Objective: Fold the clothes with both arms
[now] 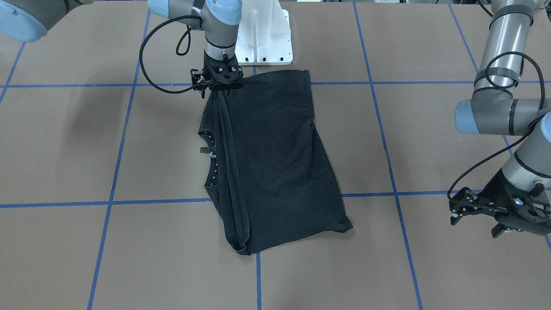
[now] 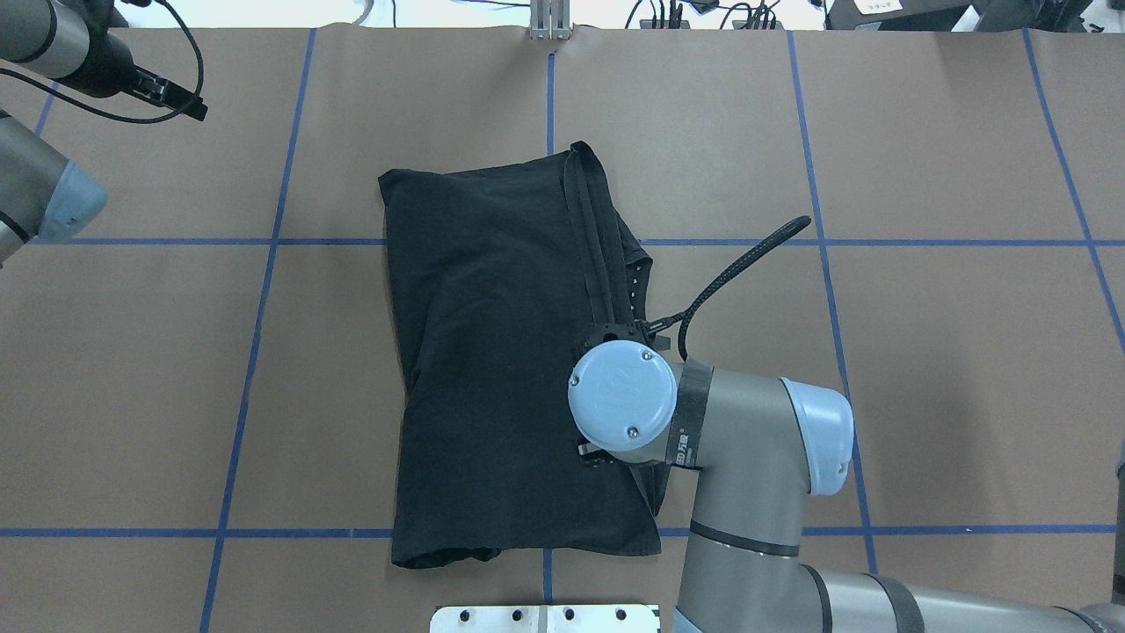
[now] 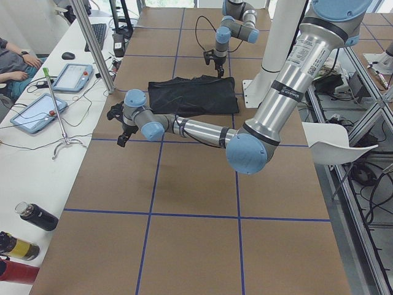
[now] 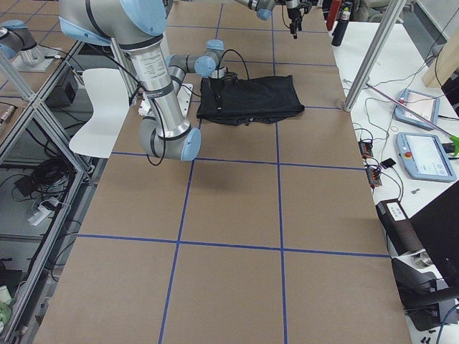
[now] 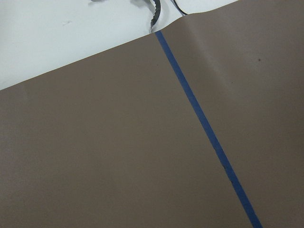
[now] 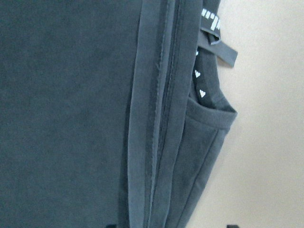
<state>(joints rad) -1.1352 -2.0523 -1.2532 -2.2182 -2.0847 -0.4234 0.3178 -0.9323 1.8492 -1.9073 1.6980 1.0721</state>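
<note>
Left gripper (image 1: 475, 219) hangs near the table's (image 1: 64, 150) far left corner, clear of the T-shirt (image 1: 275, 163); it is spread. Mid-table that T-shirt lies folded into a long panel. With the right gripper (image 1: 219, 86) over its hem, jaws spread, crosswise folds likely remain.

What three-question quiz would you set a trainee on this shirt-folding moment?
1. True or false: the left gripper touches the T-shirt.
2. Which is over the T-shirt? A. left gripper B. right gripper C. both
3. Fill in: the tape lines on the table are ____.
Key: 1 false; 2 B; 3 blue.
</note>
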